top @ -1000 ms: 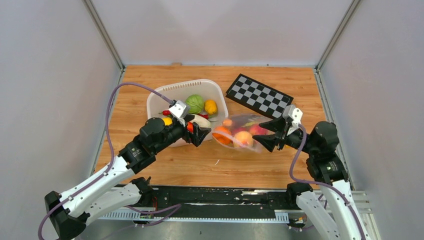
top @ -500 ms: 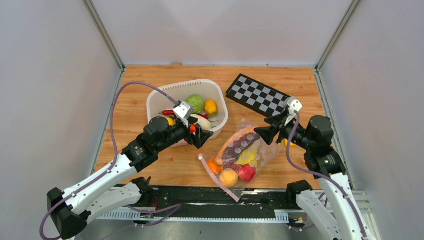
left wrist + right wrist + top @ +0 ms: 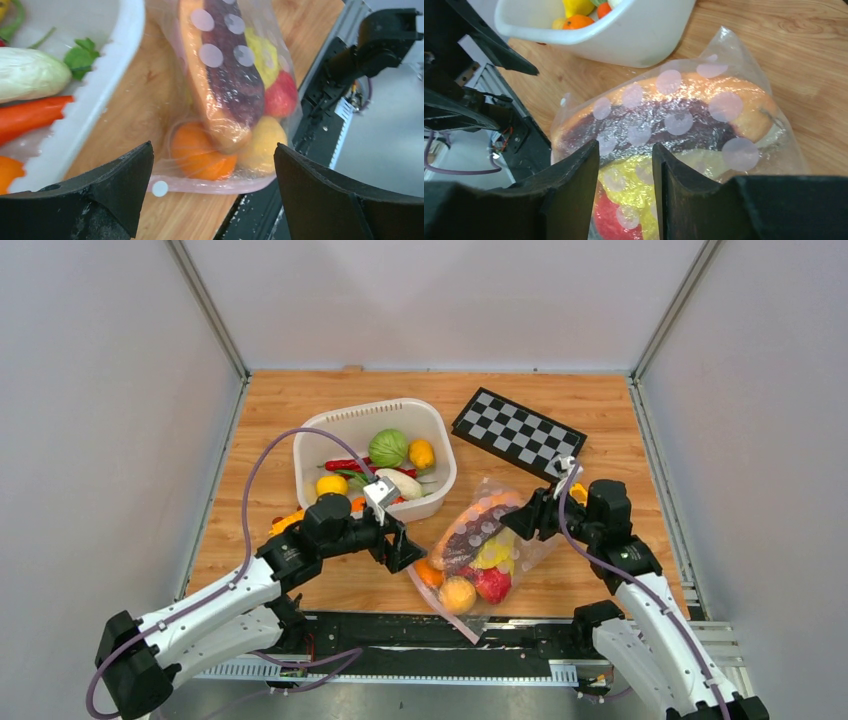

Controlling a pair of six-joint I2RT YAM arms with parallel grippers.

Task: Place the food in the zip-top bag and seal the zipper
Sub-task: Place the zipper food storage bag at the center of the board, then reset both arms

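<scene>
bag: zip-top bag [image 3: 482,558] lies flat on the table btw the two arms, just near-right of the white basket [image 3: 639,40]. There's a bun [image 3: 225,75], an orange, and yellow + red fruit inside.
long axis: diagonal, from the far-right corner down to the near-left end.
zipper: pink strip [image 3: 215,186] across the near-left end. Can't tell thru the crinkle if it's sealed.
left gripper: [image 3: 408,548] right at the mouth end, fingers [image 3: 90,195] spread wide, holding nothing. The strip runs from one finger to the other, just past the tips.
right gripper: [image 3: 530,518] at the opposite, closed end. Fingers [image 3: 564,195] are only a narrow gap apart w/ the bag showing thru it. No film visibly pinched.
nearer arm: left, easily — the mouth points its way.
not bagged yet: cabbage [image 3: 388,447], chillies and a few others in the basket.
next, imo: the left arm feeds more food in or goes for the strip — closing as-is would prob bunch it, so it'd need a wrist turn first.
</scene>
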